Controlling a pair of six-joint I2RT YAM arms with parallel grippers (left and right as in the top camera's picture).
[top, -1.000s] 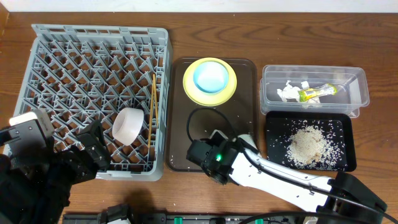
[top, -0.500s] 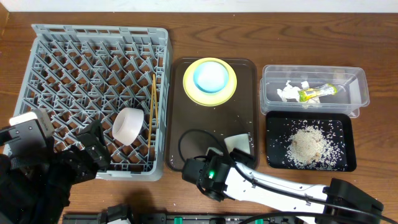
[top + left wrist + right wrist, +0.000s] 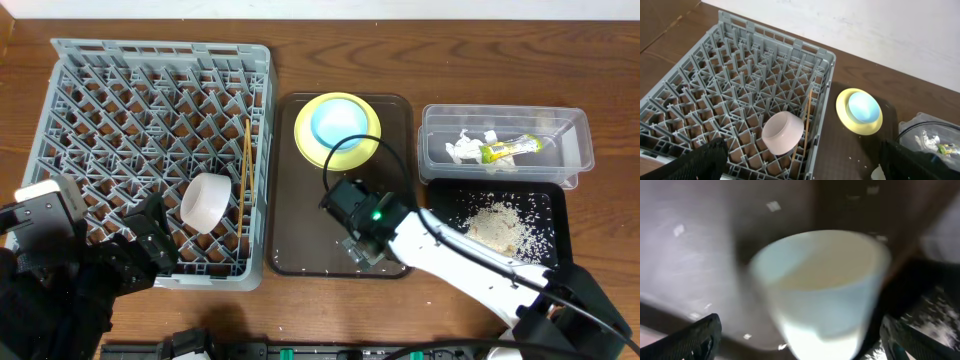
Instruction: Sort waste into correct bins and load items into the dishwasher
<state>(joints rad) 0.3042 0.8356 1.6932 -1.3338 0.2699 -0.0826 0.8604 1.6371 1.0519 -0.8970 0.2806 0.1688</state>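
While the left tool (image 3: 805, 160) hangs spread near the rack (image 3: 740, 85), the right tool (image 3: 800, 340) is open and does not grip the white bowl (image 3: 820, 280).

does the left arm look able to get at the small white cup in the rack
Probably yes: the small white cup lies uncovered in the grey plastic dish rack, near the corner where the open left gripper sits.

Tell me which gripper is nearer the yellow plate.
Right. The right gripper is over the brown tray that holds the yellow plate; the left gripper is beyond the tray, over the grey rack's near edge.
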